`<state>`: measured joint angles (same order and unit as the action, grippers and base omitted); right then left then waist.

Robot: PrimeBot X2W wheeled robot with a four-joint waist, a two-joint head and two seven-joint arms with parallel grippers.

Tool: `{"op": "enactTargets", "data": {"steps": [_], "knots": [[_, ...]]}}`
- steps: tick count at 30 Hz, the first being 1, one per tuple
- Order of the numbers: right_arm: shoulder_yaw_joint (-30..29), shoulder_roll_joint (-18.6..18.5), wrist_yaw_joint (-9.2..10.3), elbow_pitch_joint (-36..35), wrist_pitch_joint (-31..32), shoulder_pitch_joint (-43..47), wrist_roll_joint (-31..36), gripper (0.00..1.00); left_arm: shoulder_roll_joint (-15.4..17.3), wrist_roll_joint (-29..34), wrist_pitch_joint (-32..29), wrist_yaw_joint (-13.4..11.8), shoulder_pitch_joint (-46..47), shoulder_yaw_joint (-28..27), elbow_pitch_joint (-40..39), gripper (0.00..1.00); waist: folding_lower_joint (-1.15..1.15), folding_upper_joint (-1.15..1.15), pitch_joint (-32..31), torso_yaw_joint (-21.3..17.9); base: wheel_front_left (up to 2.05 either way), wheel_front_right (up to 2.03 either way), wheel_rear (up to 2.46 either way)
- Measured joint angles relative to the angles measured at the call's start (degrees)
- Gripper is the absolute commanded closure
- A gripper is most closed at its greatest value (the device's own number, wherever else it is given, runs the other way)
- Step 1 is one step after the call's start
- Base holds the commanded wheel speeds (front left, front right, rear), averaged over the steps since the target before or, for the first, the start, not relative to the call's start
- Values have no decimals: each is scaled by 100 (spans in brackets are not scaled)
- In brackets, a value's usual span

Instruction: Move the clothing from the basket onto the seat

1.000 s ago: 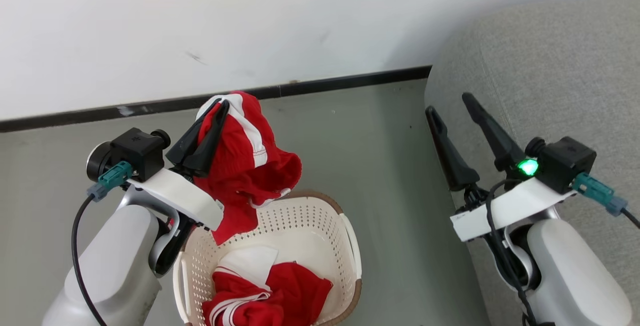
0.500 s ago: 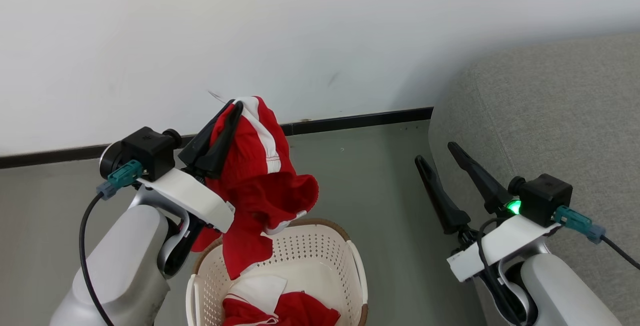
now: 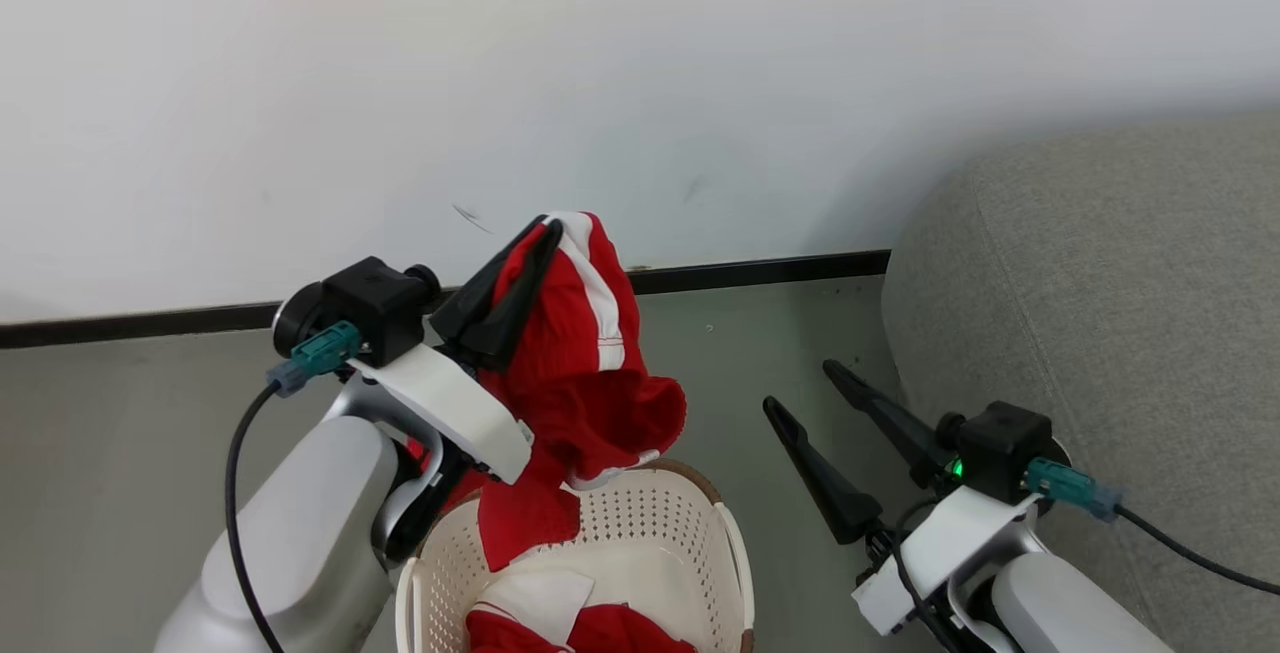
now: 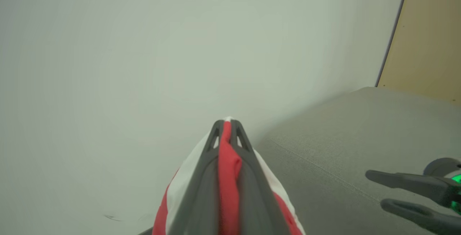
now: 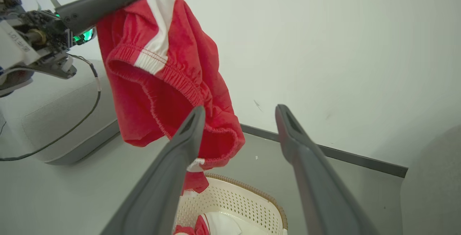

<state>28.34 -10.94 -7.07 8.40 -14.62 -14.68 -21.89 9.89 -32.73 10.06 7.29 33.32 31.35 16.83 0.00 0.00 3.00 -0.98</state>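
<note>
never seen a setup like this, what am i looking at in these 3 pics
It is a two-armed robot, each arm ending in a two-fingered gripper. The wide picture comes from its head, looking down; the other two come from wrist cameras looking along the fingers. The left gripper is shut on red shorts with a white stripe, held up over a cream laundry basket on the floor. More red and white clothing lies in it. The right gripper is open and empty, beside the grey sofa.
</note>
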Motion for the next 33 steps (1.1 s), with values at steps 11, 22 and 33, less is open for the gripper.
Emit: {"op": "enactTargets", "data": {"steps": [11, 22, 33], "knots": [[617, -63, 0, 520, 0, -511, -76, 0, -227, 0, -180, 0, 8, 325, -319, 100, 0, 0, -9, 274, 0, 0, 0], [1276, -65, 0, 989, 0, -960, -380, 0, -375, 0, -297, 0, 45, 527, -511, 100, 0, 0, 38, 608, 0, 0, 0], [1836, -49, 0, 1602, 0, -1593, -589, 0, -453, -63, -450, 0, 140, 912, -737, 100, 0, 0, 149, 939, 0, 0, 0]]}}
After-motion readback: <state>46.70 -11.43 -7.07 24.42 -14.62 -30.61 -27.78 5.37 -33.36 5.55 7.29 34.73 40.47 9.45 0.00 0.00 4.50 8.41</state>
